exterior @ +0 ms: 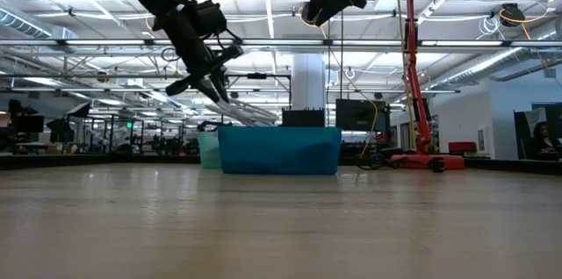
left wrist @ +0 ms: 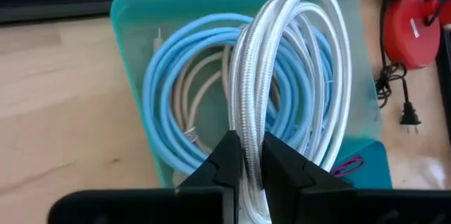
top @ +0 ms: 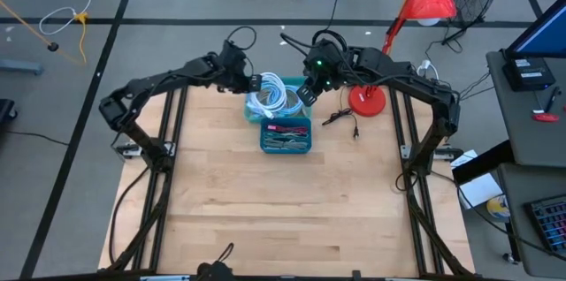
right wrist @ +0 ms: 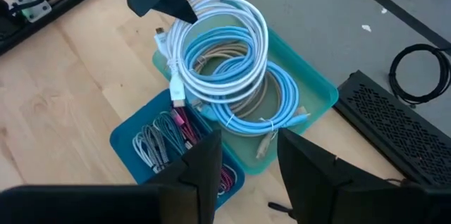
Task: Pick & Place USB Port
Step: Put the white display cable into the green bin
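My left gripper (top: 243, 82) is shut on a coiled white braided USB cable (left wrist: 296, 55) above a pale teal bin (left wrist: 127, 13) that holds light-blue and beige cables (left wrist: 169, 90). The coil slants down from the fingers toward those cables. Its plug end (right wrist: 177, 97) dangles over the neighbouring blue bin (right wrist: 123, 143), which holds grey and pink cables. My right gripper (right wrist: 245, 143) hovers open above both bins, higher than the left gripper, with nothing between its fingers. My left gripper pinches the bundled strands of the white coil at one side of its ring (left wrist: 248, 150) between its two fingers. The fingers slant down from the table's left side and lie across the strands. The coil hangs tilted below them, its lower part down in the teal bin (exterior: 255, 119).
A red lamp base (top: 367, 100) and its pole stand right of the bins, with a black cord and plug (top: 340, 120) on the table beside it. The wooden tabletop (top: 283, 210) stretches toward the near edge.
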